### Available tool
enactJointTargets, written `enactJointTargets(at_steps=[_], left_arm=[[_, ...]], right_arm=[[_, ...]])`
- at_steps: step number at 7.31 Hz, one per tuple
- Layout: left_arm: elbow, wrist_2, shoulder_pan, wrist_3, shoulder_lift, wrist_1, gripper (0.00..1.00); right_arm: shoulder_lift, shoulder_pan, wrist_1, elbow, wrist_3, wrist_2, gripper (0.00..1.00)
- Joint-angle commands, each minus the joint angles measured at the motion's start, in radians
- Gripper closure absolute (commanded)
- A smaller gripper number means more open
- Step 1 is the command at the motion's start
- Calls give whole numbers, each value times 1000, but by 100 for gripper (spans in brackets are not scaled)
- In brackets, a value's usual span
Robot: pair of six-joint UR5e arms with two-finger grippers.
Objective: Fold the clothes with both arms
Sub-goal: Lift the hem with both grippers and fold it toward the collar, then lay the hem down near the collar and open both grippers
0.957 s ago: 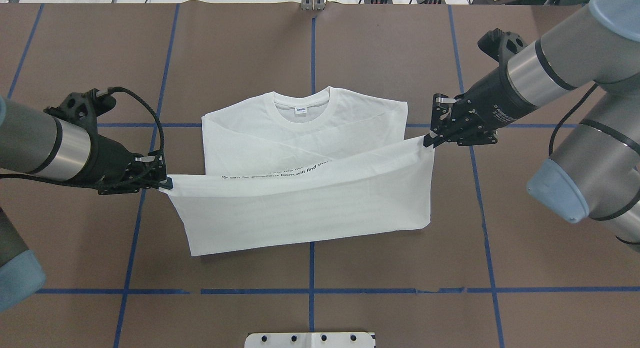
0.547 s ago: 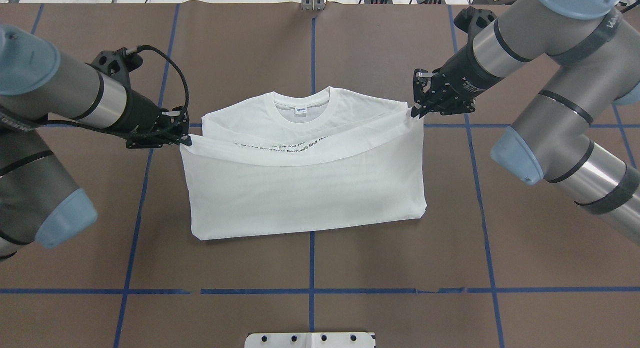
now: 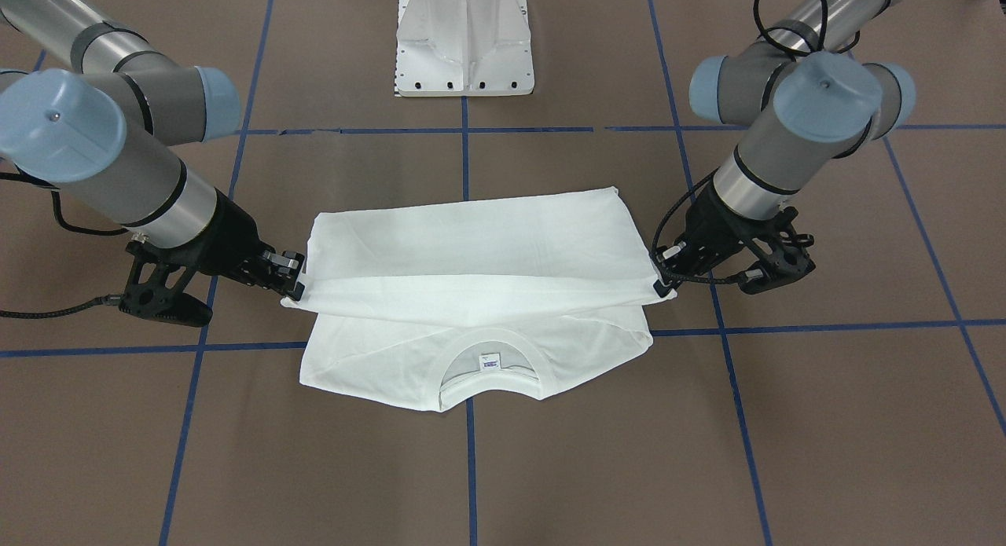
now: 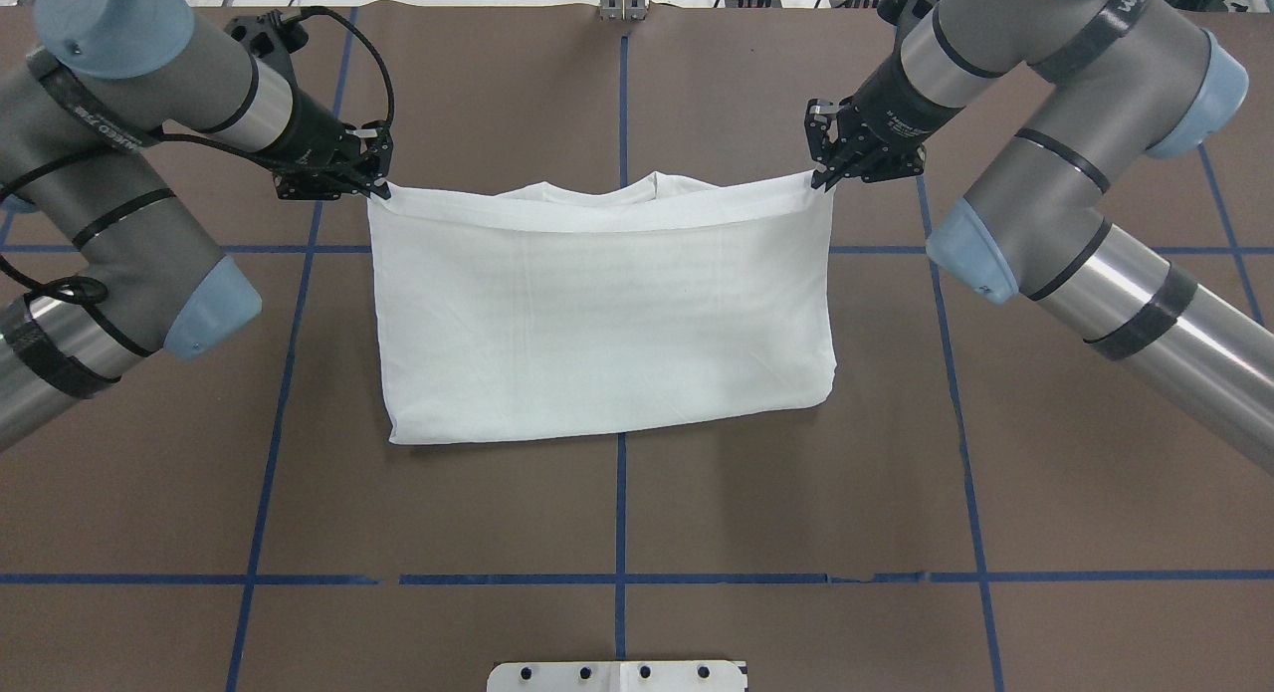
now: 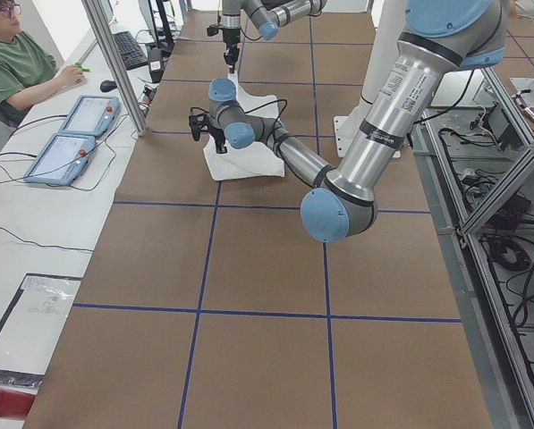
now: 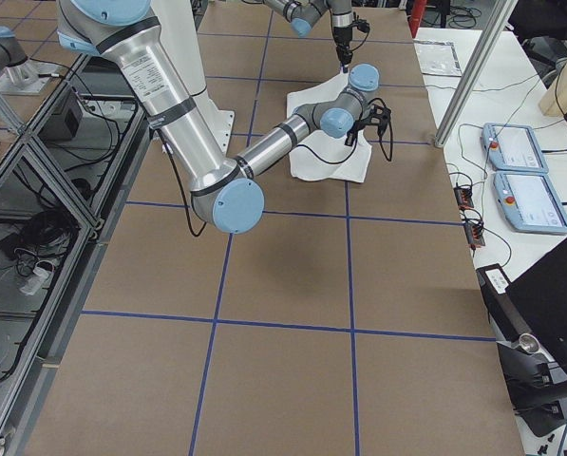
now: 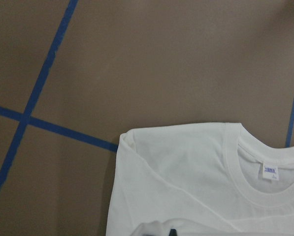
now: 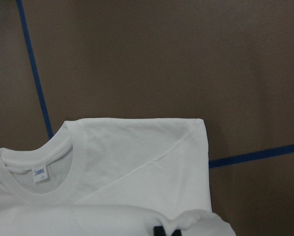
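Noted white T-shirt [image 4: 597, 324] folded at tabletop [image 4: 796, 493] centre, collar [image 3: 491, 382] at far edge. Observed left fingers [image 4: 368, 179] pinching top layer's far-left corner, right fingers [image 4: 831, 169] pinching far-right corner, held edge stretched between them, raised above collar

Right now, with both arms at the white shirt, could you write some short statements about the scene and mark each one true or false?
1. The left tool grips one corner of the white long-sleeved T-shirt. True.
2. The right tool hangs open, apart from the shirt. False: it is shut on the opposite corner.
3. The ribbed round collar points toward the white pedestal base. False: it lies on the side away from the base.
4. The lifted layer does not cover the small neck label. True.
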Motion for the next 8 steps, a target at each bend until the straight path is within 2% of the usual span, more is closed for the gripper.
enactJointTargets(at_steps=[1, 3, 7, 8], left_arm=[[90, 1, -3, 1, -11, -78, 100], [105, 41, -3, 1, -13, -81, 100], [102, 42, 2, -7, -22, -78, 100], [105, 44, 3, -7, -30, -78, 93]], right_arm=[[46, 1, 1, -97, -36, -26, 100], [71, -1, 1, -158, -36, -43, 100], [105, -7, 1, -159, -36, -45, 100], [108, -10, 1, -156, -36, -43, 79]])
